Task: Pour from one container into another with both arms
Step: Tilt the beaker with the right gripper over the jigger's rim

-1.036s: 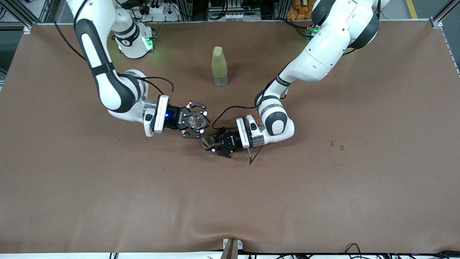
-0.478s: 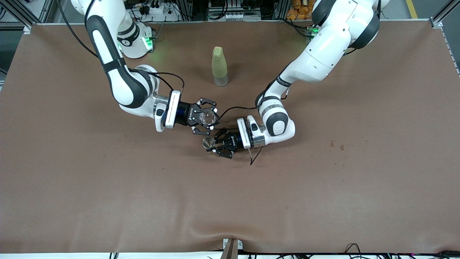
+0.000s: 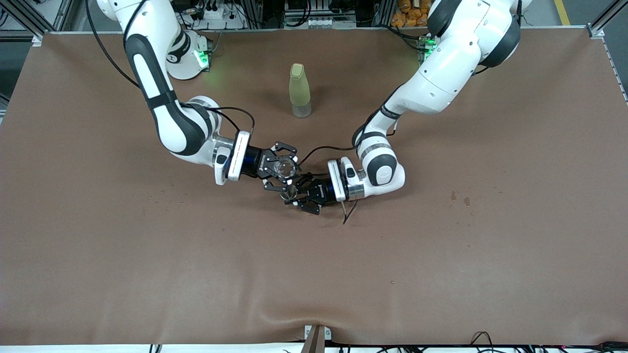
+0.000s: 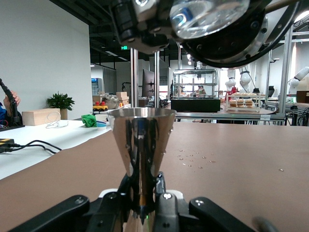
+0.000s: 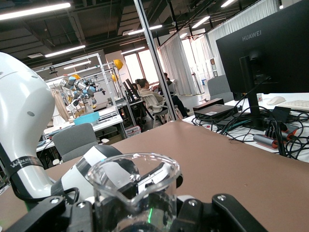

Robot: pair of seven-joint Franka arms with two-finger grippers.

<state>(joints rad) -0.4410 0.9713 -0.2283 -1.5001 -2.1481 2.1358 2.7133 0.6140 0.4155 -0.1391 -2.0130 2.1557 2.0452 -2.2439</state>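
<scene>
Right gripper clamps a clear glass beaker, spout visible in the right wrist view. Left gripper pinches a steel jigger by its waist, upright in the left wrist view. Both meet over mid-table, beaker well above the jigger's rim; in the left wrist view the beaker hangs overhead. A yellow-green bottle stands upright, farther from the camera, well apart.
</scene>
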